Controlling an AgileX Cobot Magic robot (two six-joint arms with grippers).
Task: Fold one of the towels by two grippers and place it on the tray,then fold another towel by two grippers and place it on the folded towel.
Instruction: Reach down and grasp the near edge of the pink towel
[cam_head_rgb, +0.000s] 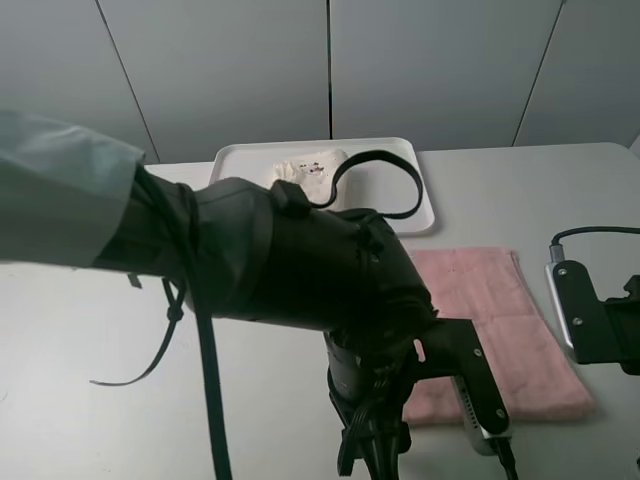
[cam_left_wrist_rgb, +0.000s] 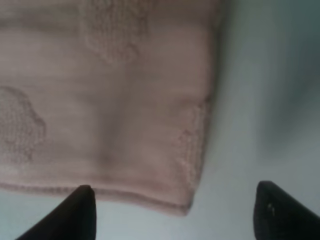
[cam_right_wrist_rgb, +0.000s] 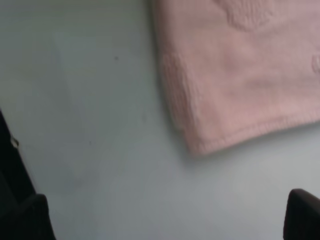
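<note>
Jaws of left gripper (cam_left_wrist_rgb: 175, 220) wide apart, nothing between them. Pink towel (cam_left_wrist_rgb: 110, 100) flat just ahead, one near corner in line with the gap. Well beyond both grippers, white tray (cam_head_rgb: 245, 165) with cream towel (cam_head_rgb: 305, 168) folded on it. Right gripper (cam_right_wrist_rgb: 167, 220) also wide open and empty over bare table (cam_right_wrist_rgb: 90, 125), the pink towel's other near corner just ahead.
</note>
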